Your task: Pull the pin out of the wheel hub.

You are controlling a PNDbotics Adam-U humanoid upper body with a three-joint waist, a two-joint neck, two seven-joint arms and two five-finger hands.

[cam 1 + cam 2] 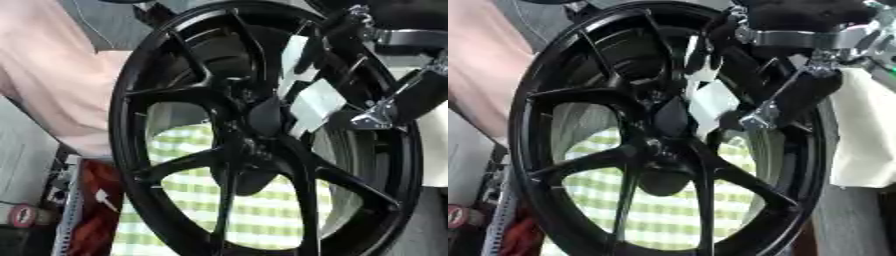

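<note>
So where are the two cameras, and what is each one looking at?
Left eye view: in the robot's head, facing the black wheel close up; the right hand comes in at upper right.
Right eye view: beside it in the head, same wheel, same hand, more of its arm showing.
Both share the green checked cloth seen through the spokes.

No writing can be read. The white pieces at the right hand's fingers, by the black wheel hub [262,117], show blank faces, and the small round red-and-white object [22,215] at lower left bears only an illegible mark.
</note>
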